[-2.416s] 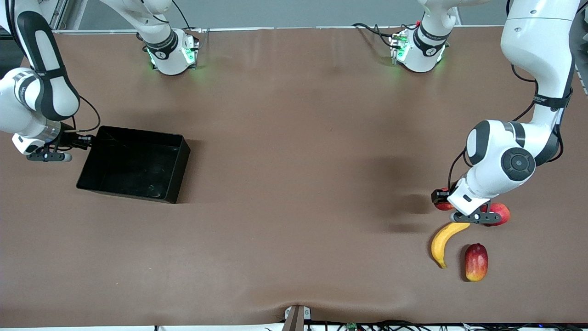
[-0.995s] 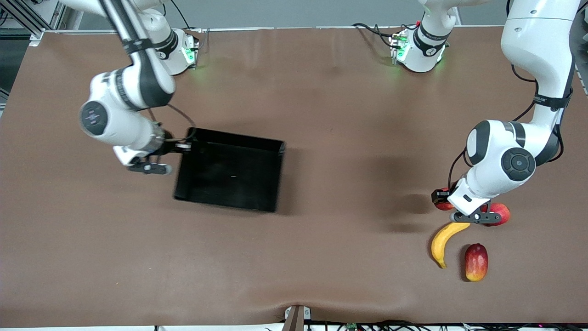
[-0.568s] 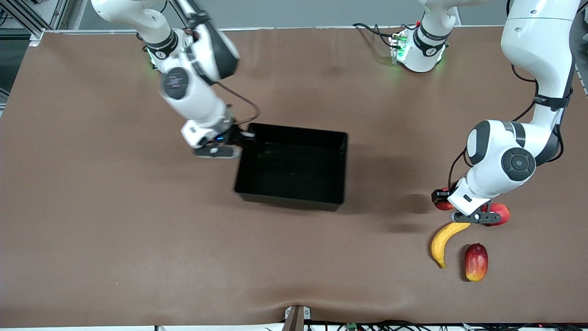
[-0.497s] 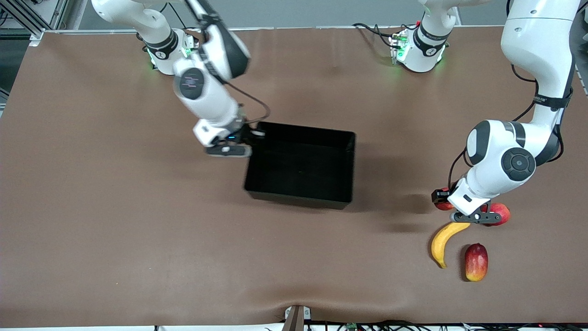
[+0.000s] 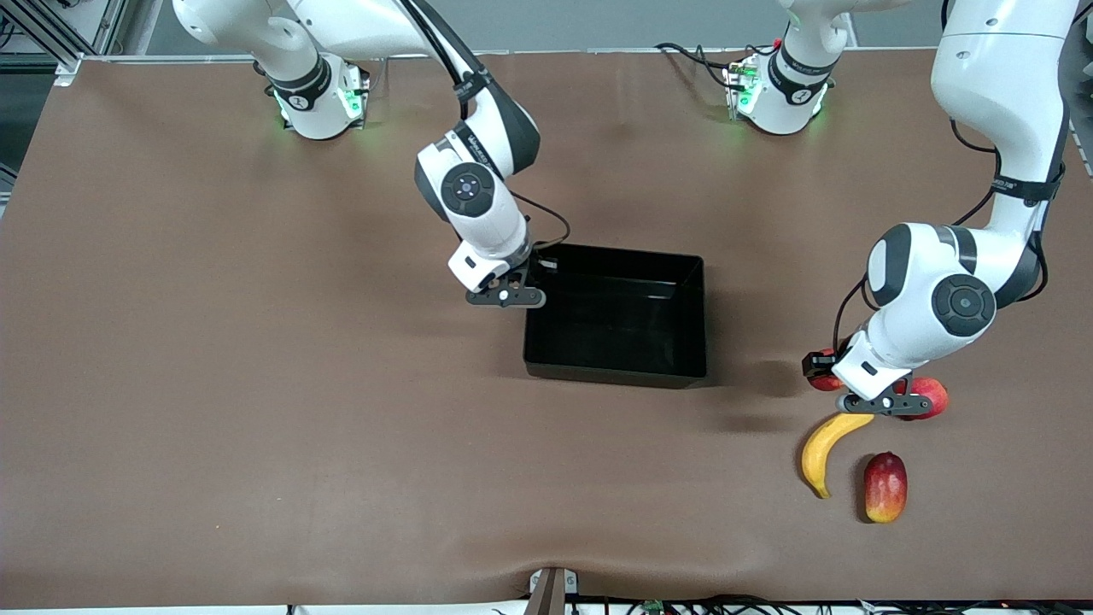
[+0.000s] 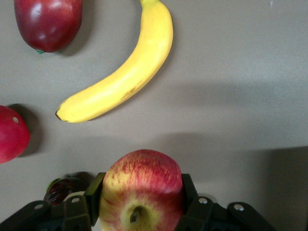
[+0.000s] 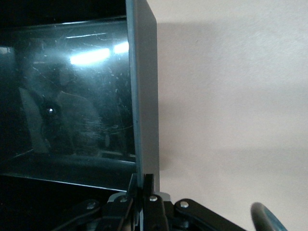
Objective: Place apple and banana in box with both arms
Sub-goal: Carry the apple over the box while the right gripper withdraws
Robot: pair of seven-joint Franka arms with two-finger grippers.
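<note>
My left gripper (image 5: 827, 374) is shut on the apple (image 5: 822, 378), low over the table at the left arm's end. In the left wrist view the apple (image 6: 142, 190) sits between both fingers (image 6: 94, 193). The yellow banana (image 5: 824, 451) lies on the table nearer the front camera than the apple; it also shows in the left wrist view (image 6: 120, 72). My right gripper (image 5: 531, 272) is shut on a short wall of the black box (image 5: 615, 374) near the table's middle. The right wrist view shows that wall (image 7: 143, 96) pinched in the gripper (image 7: 146, 188). The box holds nothing.
A plain pinkish-red fruit (image 5: 929, 396) lies beside the left gripper, and it shows in the left wrist view (image 6: 12, 134). A red-and-yellow mango (image 5: 885, 487) lies beside the banana, nearer the front camera; it also shows in the left wrist view (image 6: 48, 21).
My right arm has carried the box from the right arm's end of the table toward the fruits. The left arm and the apple have not moved.
</note>
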